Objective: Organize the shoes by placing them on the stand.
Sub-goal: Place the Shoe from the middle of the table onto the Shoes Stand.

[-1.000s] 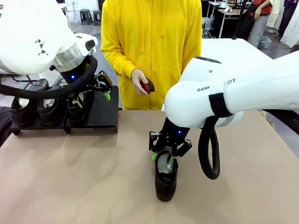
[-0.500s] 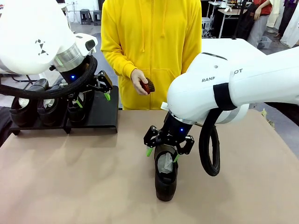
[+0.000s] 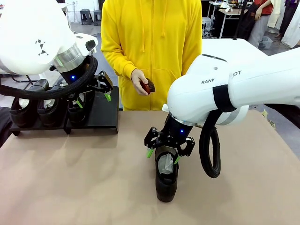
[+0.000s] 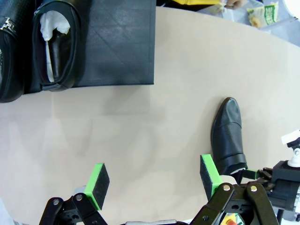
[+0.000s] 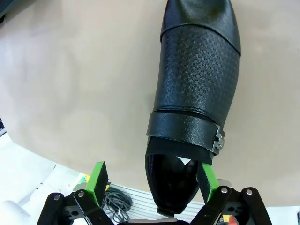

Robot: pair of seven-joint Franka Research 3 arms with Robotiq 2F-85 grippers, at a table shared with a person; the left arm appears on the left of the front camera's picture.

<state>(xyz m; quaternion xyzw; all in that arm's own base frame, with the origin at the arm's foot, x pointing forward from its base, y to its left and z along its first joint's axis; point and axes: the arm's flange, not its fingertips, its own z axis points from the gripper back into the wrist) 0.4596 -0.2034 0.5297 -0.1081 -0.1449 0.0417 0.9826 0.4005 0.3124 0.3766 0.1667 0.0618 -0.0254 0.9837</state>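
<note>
One black glossy shoe (image 3: 166, 183) with white paper inside lies on the table, toe away from me. My right gripper (image 3: 163, 153) hangs open just over its heel. In the right wrist view the shoe (image 5: 197, 89) has its heel opening between the fingers of the right gripper (image 5: 152, 180); the right pad touches its side and the left pad stands clear. The black stand (image 3: 101, 112) at the far left carries three shoes (image 3: 47, 110). My left gripper (image 3: 91, 93) hovers open above the stand's bare right part. In the left wrist view the left gripper (image 4: 153, 177) holds nothing, with the stand (image 4: 122, 42) and a shoe (image 4: 56, 47) beyond.
A person in a yellow hoodie (image 3: 152, 42) stands at the far edge, holding a small reddish-brown object (image 3: 146, 87) in one hand. Brown table surface (image 3: 84, 178) lies open between the stand and the lone shoe (image 4: 228, 136).
The right gripper's fingers have spread apart from the shoe's heel, letting it go. The shoe stays on the table. The left arm has not moved.
</note>
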